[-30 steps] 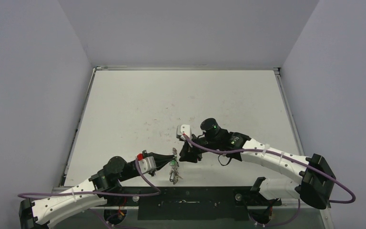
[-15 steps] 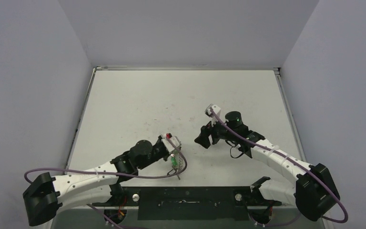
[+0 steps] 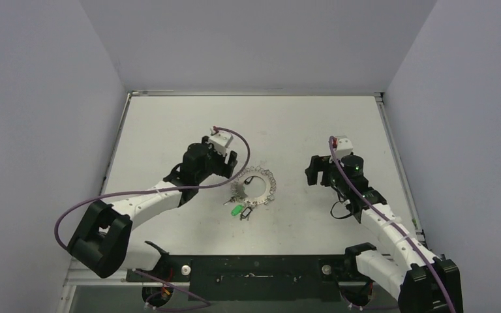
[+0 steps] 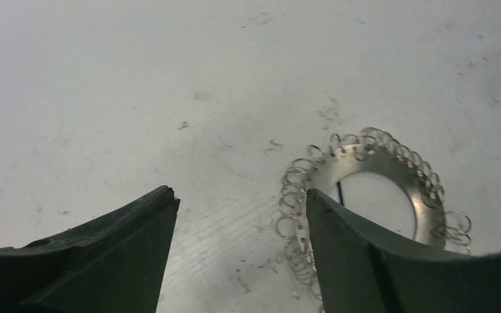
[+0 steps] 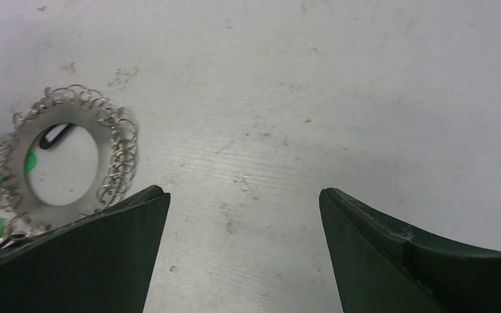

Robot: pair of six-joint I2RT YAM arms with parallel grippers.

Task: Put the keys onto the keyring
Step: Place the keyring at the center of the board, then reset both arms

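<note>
Silver keyring [image 3: 273, 189] flat, keys [image 3: 236, 210] seemingly threaded; left gripper [image 4: 239, 195], right gripper [image 5: 241, 192] agape, empty; lift away without snagging.

The top external camera sits high above and behind the arm bases, looking down and forward over the whole table [image 3: 169, 130]; the left wrist camera rides low and close over the tabletop, looking out past the left gripper [image 4: 240, 199]; the right wrist camera does likewise past the right gripper [image 5: 244, 195]; all three views share the keyring [image 3: 274, 188], the wrist views seeing it from opposite sides
</note>
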